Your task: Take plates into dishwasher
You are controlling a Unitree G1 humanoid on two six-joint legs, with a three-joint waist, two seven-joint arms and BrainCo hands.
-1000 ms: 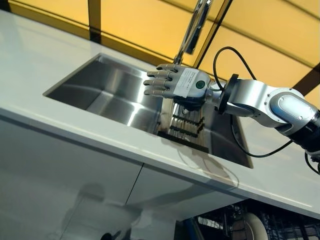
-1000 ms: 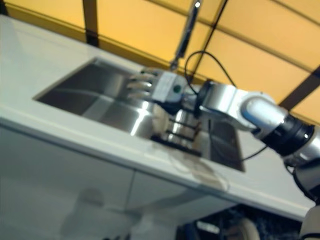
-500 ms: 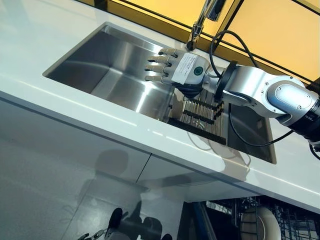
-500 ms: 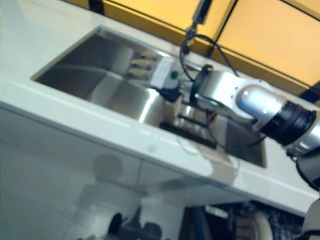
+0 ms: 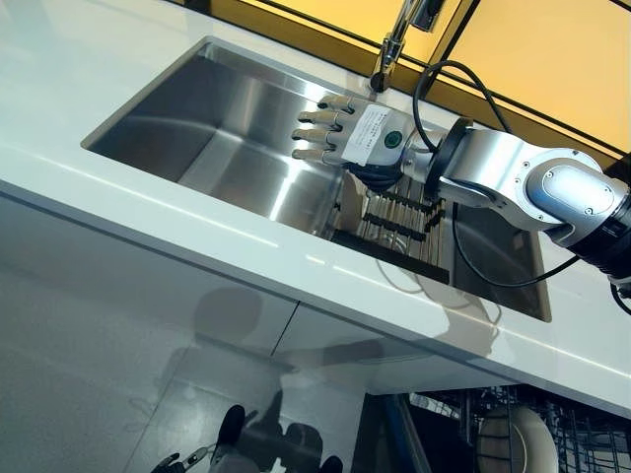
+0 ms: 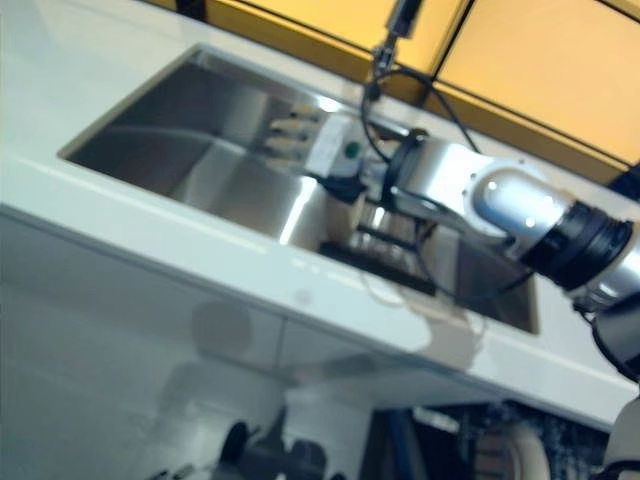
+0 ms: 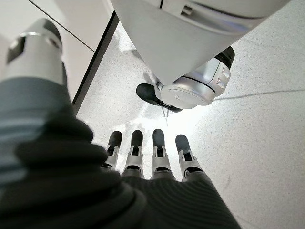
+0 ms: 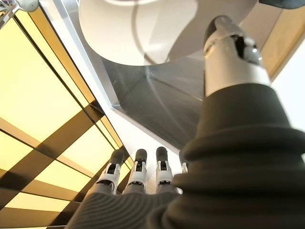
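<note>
The right hand (image 5: 347, 141) hangs over the sink (image 5: 207, 128), fingers spread straight, empty; a white plate (image 8: 138, 28) stands in the rack (image 5: 394, 229) just beneath it.

A white bench (image 5: 148, 187) holds a stainless steel sink (image 5: 212, 138) set along its far edge. A dark slatted rack (image 5: 394, 222) stands in the sink's right end, with a pale plate (image 5: 347, 200) upright at the rack's left side.
</note>
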